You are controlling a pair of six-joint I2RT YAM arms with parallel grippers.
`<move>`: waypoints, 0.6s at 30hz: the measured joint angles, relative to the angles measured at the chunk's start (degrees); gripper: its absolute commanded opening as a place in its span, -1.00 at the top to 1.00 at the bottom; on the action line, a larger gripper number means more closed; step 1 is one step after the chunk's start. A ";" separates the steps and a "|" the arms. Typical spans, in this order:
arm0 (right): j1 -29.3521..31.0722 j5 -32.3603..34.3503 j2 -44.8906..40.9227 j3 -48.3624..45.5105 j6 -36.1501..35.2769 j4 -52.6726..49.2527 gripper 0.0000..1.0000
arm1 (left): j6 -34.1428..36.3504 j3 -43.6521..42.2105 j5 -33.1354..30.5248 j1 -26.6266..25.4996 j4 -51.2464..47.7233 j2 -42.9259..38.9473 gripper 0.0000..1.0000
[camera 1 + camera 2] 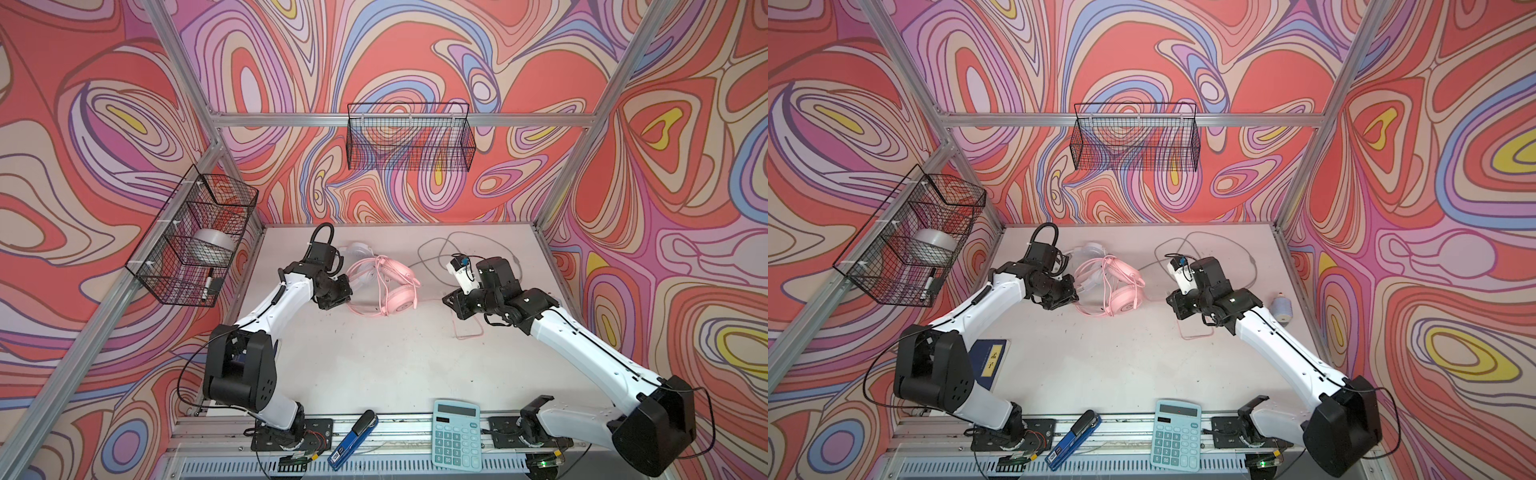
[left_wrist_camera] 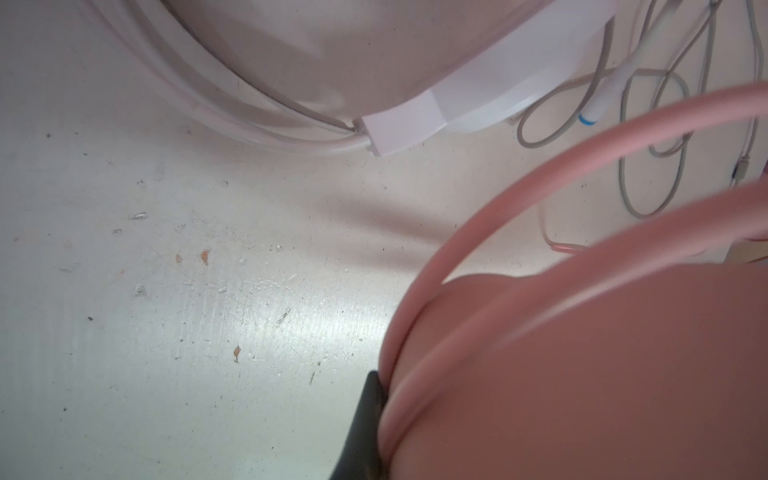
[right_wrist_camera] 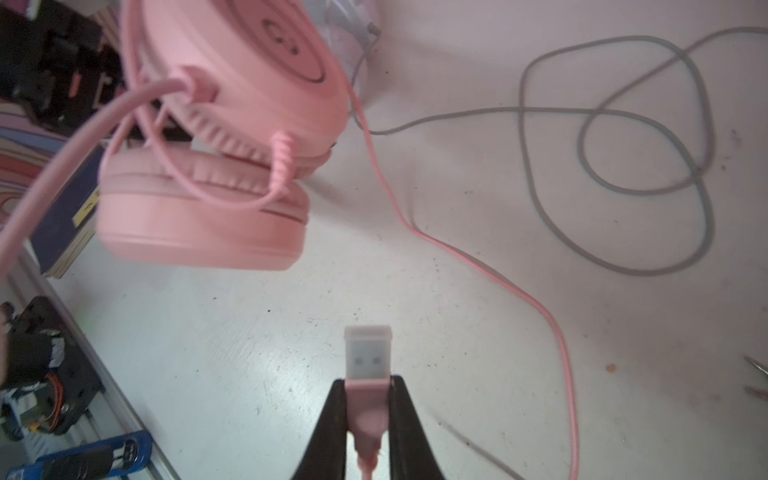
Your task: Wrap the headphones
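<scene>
The pink headphones (image 1: 388, 289) (image 1: 1115, 286) sit at mid-table, with pink cord looped over the earcups (image 3: 232, 104). My left gripper (image 1: 347, 291) (image 1: 1073, 293) is shut on the pink headband (image 2: 540, 166); only one black finger (image 2: 368, 415) shows against it. My right gripper (image 1: 449, 300) (image 3: 368, 384) is shut on the pink USB plug (image 3: 368, 361), to the right of the headset. The slack pink cord (image 3: 498, 282) trails over the table and makes a loop (image 1: 469, 332). The white headphones (image 1: 359, 251) (image 2: 415, 120) lie just behind the pink ones, and their grey cord (image 1: 436, 249) (image 3: 623, 187) lies loose at the back.
Two wire baskets hang on the walls: one on the back wall (image 1: 409, 137), and one on the left (image 1: 195, 237) holding a white bowl and a marker. A calculator (image 1: 456, 434) and a blue stapler (image 1: 353, 438) lie at the front edge. A blue book (image 1: 990, 361) and a thread spool (image 1: 1280, 307) flank the arms.
</scene>
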 measured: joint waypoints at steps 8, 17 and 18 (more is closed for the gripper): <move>9.73 -7.85 1.01 4.31 -4.22 3.54 1.00 | -2.82 2.19 -2.71 0.00 -1.16 0.72 1.00; 13.07 -12.44 8.98 11.87 -1.05 16.59 1.00 | -3.63 2.64 -4.98 -1.55 -3.21 1.92 1.00; 13.62 -12.48 10.27 12.74 -0.57 17.97 1.00 | -3.63 2.99 -5.07 -1.81 -3.48 2.05 1.00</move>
